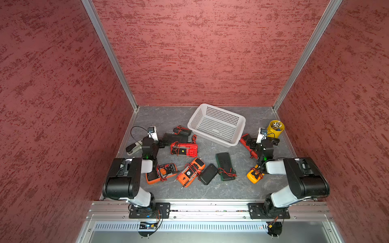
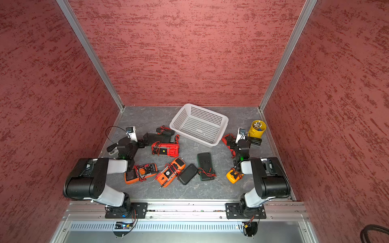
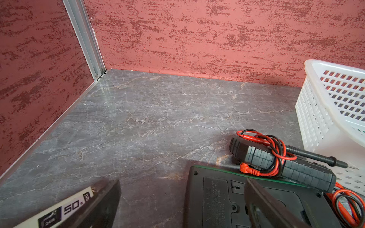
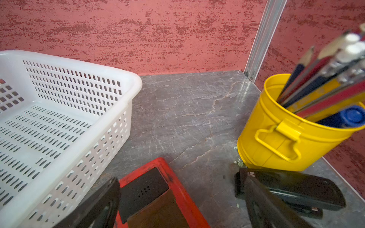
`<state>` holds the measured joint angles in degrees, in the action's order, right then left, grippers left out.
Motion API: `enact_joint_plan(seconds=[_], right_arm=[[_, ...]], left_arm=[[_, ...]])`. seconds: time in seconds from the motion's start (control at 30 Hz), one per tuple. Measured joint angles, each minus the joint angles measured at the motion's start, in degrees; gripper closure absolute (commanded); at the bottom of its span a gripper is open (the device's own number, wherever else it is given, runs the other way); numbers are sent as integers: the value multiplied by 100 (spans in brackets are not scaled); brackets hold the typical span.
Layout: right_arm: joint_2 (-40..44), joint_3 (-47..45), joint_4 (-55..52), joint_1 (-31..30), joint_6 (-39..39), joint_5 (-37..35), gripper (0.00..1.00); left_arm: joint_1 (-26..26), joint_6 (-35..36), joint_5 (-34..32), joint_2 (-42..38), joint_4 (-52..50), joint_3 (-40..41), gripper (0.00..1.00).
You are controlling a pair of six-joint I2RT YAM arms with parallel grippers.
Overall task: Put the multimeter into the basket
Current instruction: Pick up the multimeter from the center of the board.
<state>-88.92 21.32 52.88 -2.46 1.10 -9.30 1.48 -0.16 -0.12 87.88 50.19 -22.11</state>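
The white perforated basket (image 1: 216, 124) (image 2: 199, 124) sits empty near the back wall. Several multimeters lie on the grey table in front of it, among them a red one (image 1: 184, 149), an orange one (image 1: 190, 172) and a dark green one (image 1: 225, 166). My left gripper (image 3: 182, 183) is open and holds nothing. One of its fingers hangs over a face-down black multimeter (image 3: 217, 197), the other by a stapler (image 3: 65, 209). My right gripper (image 4: 180, 178) is also open and empty, low over a red multimeter (image 4: 158, 197) beside the basket (image 4: 134, 84).
A yellow cup (image 4: 276, 134) (image 1: 275, 126) full of pens stands at the back right, with a black stapler (image 4: 296, 189) in front of it. A dark multimeter wrapped in red and black leads (image 3: 276, 163) lies beside the basket (image 3: 325, 102). Red walls enclose three sides.
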Motion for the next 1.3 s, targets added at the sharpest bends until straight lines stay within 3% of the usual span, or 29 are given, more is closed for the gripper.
enact_joint_plan(seconds=[1.1, 1.3], right_arm=[[11, 0, -11, 0, 0, -9, 1], [153, 0, -68, 0, -2, -15, 1]], left_arm=[[9, -2, 2, -4, -9, 0, 0], [9, -2, 0, -323, -516, -59, 0]])
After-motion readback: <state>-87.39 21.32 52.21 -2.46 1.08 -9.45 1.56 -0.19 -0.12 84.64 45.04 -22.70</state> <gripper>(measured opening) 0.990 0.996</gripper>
